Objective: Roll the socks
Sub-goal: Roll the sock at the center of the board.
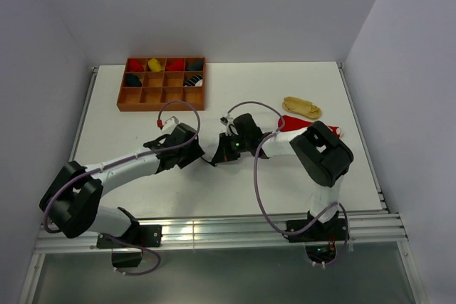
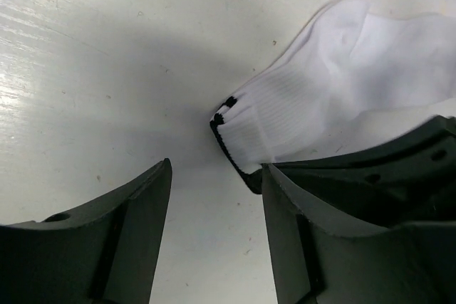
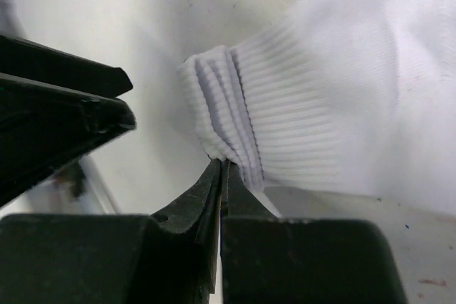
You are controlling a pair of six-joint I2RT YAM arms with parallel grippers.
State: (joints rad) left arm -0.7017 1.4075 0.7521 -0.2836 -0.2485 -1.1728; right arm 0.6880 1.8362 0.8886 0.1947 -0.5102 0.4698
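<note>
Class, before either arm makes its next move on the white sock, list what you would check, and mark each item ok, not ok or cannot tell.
1. The left gripper is open: ok.
2. Cuff of the white sock lies at its fingertips: ok.
3. The right gripper is pinching fabric: cannot tell; jaws shut, tips at the folded edge.
4. Roll complete: not ok; only the cuff end is folded.
5. The tan sock and red sock lie apart from both grippers: ok.

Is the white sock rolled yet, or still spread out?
Mostly spread: white sock lies flat; only its cuff is bunched at the right gripper.
</note>
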